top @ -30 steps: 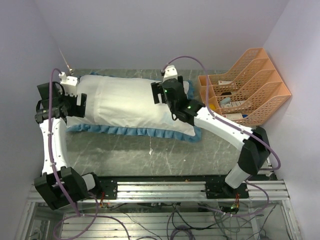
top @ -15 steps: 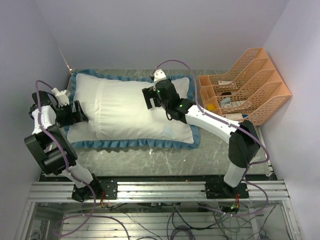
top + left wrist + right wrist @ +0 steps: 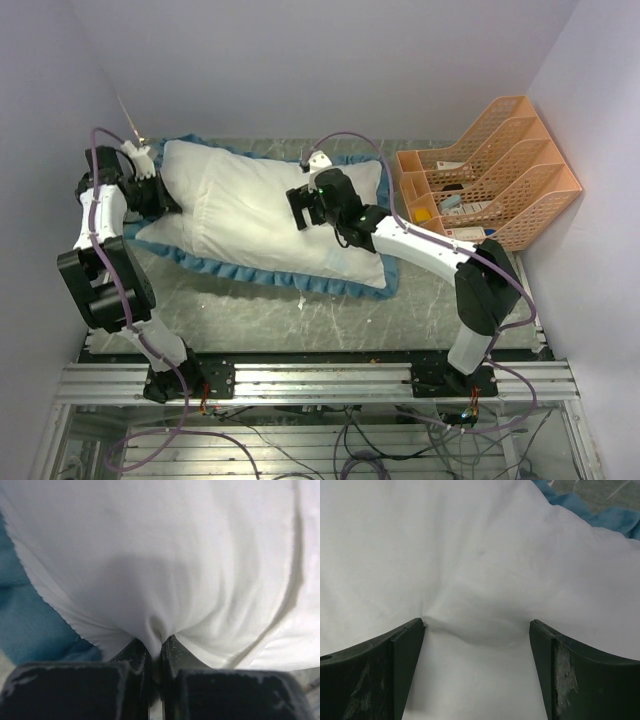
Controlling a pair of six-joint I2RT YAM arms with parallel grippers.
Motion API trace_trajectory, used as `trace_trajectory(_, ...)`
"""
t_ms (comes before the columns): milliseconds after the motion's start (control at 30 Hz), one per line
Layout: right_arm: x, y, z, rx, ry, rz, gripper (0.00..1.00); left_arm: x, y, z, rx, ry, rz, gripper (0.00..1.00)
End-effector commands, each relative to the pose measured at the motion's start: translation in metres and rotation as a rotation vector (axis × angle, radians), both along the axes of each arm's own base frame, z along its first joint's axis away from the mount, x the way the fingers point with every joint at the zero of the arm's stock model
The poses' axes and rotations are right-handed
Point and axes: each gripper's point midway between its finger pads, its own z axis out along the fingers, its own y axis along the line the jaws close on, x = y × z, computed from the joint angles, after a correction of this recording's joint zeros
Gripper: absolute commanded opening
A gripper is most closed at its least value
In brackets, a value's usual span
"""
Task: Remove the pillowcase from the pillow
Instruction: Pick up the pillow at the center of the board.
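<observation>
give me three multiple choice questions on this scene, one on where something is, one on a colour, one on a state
1. Where does the orange plastic file rack stand on the grey marbled table?
A. far right side
B. near left corner
C. centre of the table

2. What colour is the ruffled edge of the white-backed fabric pillowcase?
A. red
B. yellow
C. teal blue

3. What is the state of the left gripper?
A. wide open in the air
B. shut, pinching white fabric of the pillowcase
C. holding the file rack

Answers:
1 A, the file rack sits by the right wall at the far side.
2 C, a teal frill shows around the white cloth.
3 B, its wrist view shows the jaws closed with cloth puckered between them.
</observation>
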Motion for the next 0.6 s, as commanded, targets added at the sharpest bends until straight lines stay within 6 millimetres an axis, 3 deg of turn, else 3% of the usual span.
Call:
trace_trajectory(0,0.002,0.004,0.034,0.103,-0.011,0.049,0.87,0.038,-0.008,0.114,0.125,-0.328,-0.064,0.07)
trace_trajectory(100,0.008,0.005,0.062,0.179,-0.028,0.069,0.88,0.041,-0.011,0.209,0.221,-0.562,-0.109,0.07)
trace_trajectory(167,0.009,0.008,0.084,0.229,-0.044,0.100,0.88,0.031,-0.021,0.274,0.273,-0.730,-0.154,0.07)
trace_trajectory(233,0.009,0.011,0.107,0.272,-0.066,0.126,0.89,0.016,-0.035,0.324,0.307,-0.868,-0.206,0.07)
trace_trajectory(433,0.000,0.012,0.197,0.402,-0.179,0.224,0.93,-0.043,-0.077,0.444,0.315,-1.231,-0.296,0.07)
trace_trajectory(567,-0.021,0.004,0.254,0.497,-0.274,0.276,0.94,-0.099,-0.119,0.508,0.184,-1.476,-0.423,0.07)
